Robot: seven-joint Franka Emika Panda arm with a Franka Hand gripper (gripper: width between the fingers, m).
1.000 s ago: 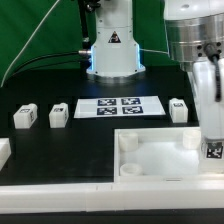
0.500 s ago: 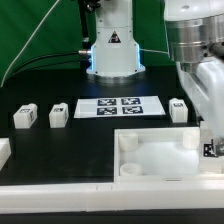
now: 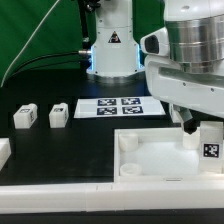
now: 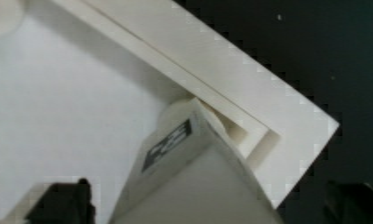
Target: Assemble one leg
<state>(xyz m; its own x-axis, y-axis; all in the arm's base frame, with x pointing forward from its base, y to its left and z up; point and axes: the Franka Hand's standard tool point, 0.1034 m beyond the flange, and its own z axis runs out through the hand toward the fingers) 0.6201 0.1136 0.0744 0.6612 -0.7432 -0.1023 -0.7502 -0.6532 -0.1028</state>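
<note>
Non-task items on black table (image 3: 50,145).
Marker board (image 3: 119,107) lies flat near centre, four tags on it. Large white square panel (image 3: 160,158) with raised rim at 5 o'clock of the board, round corner hole visible. White bar (image 3: 60,199) runs along the front edge; small white piece (image 3: 3,153) at 9 o'clock edge.

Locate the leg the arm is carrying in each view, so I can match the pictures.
Exterior view: the leg is at the exterior view's right edge, below the arm, over the panel's corner there, tag facing the camera.
Wrist view: the leg fills the foreground, tag on its visible face, tip near the panel's corner.
Shared landmark: the panel's raised rim at that corner.
</note>
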